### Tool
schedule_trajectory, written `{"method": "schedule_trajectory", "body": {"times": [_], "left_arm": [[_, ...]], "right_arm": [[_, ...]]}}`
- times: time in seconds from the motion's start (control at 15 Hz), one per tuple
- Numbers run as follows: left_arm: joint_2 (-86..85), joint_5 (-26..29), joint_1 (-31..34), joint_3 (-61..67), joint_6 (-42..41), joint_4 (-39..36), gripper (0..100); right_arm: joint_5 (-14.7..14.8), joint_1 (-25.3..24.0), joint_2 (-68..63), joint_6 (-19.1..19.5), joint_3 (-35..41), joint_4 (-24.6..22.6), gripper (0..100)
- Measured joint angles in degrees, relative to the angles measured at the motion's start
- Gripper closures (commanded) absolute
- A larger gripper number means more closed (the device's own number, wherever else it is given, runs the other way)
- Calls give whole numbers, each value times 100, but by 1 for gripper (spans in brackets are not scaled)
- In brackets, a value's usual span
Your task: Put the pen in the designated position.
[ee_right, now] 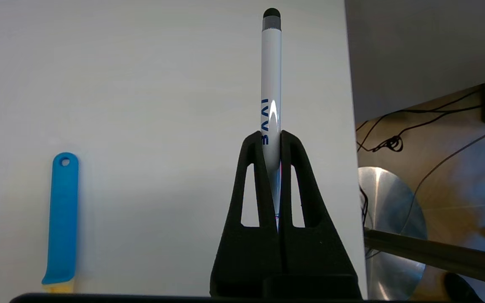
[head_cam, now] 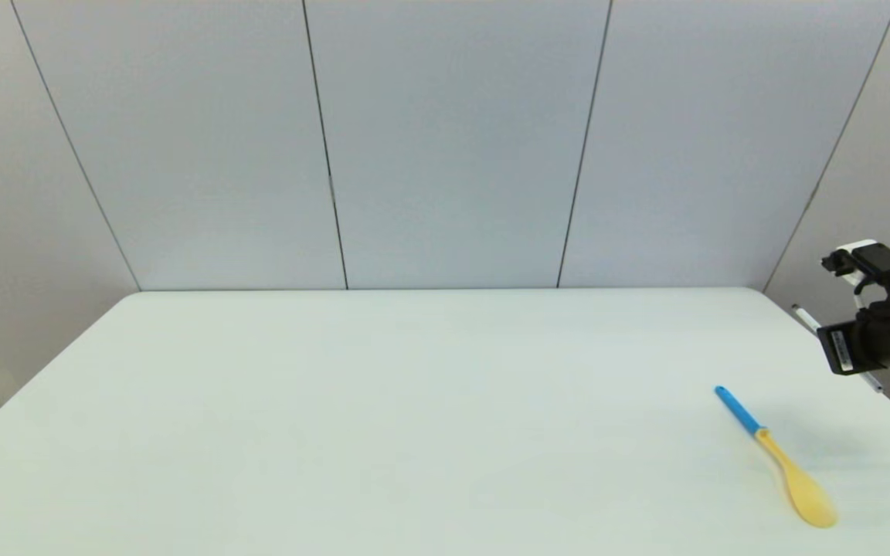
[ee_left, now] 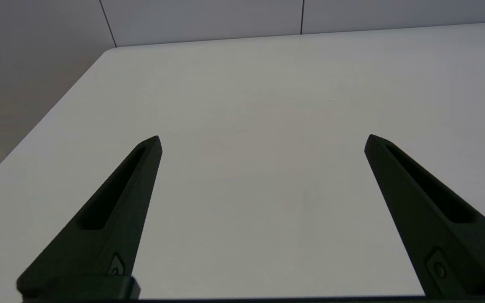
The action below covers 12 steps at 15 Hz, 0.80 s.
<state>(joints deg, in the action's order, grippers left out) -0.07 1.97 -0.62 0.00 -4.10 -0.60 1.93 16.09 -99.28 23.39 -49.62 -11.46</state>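
Right gripper: the right gripper [ee_right: 271, 139] is seen at the table's right edge, its two black fingers [ee_right: 254, 168] pressed together on the pen; in the head view only the black wrist body is shown at the picture's right margin.
Pen: the pen [ee_right: 271, 84], white with blue lettering on its barrel, is pinched between those fingers and runs lengthwise out past their tips, a grey band and dark cap at its far end. In the head view a thin white length of it [head_cam: 806, 318] is glimpsed beside the wrist, near the table's right edge.
Contact with table: whether the pen is touching the tabletop or held above it cannot be told.
Spoon: a yellow spoon with a blue handle [head_cam: 776, 457] is laid on the table [head_cam: 383, 417], near the pen but apart from it, toward the table's middle.
Left gripper: the left gripper [ee_left: 263, 141] is held over bare white tabletop, its fingers spread wide with nothing between them.
Backdrop: grey wall panels [head_cam: 453, 139] are set behind the table.
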Motion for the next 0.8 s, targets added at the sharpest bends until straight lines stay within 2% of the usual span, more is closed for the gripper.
{"method": "schedule_trajectory", "body": {"times": [0.33,0.8], "left_arm": [[0,4,0,0,-1,2,0],[0,2,0,0,-1,2,0]], "right_arm": [[0,-24,-173,0,351,-397,100],[13,-17,-282,-30,753,-563,100]]}}
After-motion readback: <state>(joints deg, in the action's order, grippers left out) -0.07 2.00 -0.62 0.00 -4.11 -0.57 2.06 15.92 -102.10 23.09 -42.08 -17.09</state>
